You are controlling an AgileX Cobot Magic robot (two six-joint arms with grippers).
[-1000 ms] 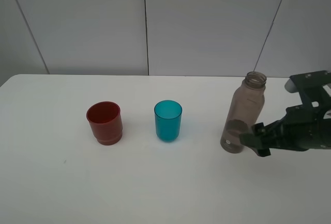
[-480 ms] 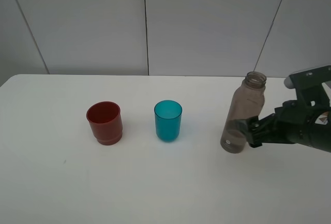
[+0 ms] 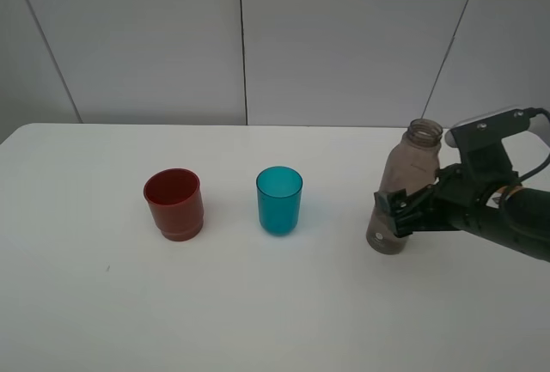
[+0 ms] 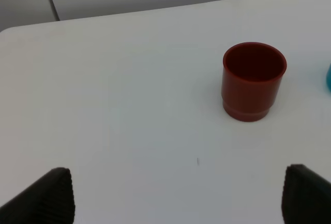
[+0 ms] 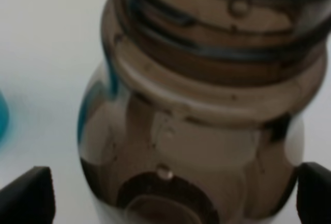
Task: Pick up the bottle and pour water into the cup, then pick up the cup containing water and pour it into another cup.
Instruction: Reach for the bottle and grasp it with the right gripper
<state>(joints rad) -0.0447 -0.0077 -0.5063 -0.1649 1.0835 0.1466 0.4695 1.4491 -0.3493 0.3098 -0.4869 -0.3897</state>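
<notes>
The smoky grey-brown bottle (image 3: pixel 406 174) stands upright and capless at the right of the white table (image 3: pixel 275 303). It fills the right wrist view (image 5: pixel 207 131). My right gripper (image 3: pixel 394 214) is open, with one finger on each side of the bottle's lower body (image 5: pixel 170 195). The teal cup (image 3: pixel 279 200) stands in the middle, and its edge shows in the right wrist view (image 5: pixel 2 120). The red cup (image 3: pixel 174 204) stands to its left and shows in the left wrist view (image 4: pixel 254 81). My left gripper (image 4: pixel 178 195) is open and empty above bare table, short of the red cup.
A grey panelled wall (image 3: pixel 258 37) rises behind the table's far edge. The left arm is out of the exterior view. The cups stand about a cup's width apart, and the bottle stands farther off to the right of the teal one.
My right gripper has moved left and forward, so its fingers now stand on both sides of the bottle's lower body. The bottle and both cups have not moved.
</notes>
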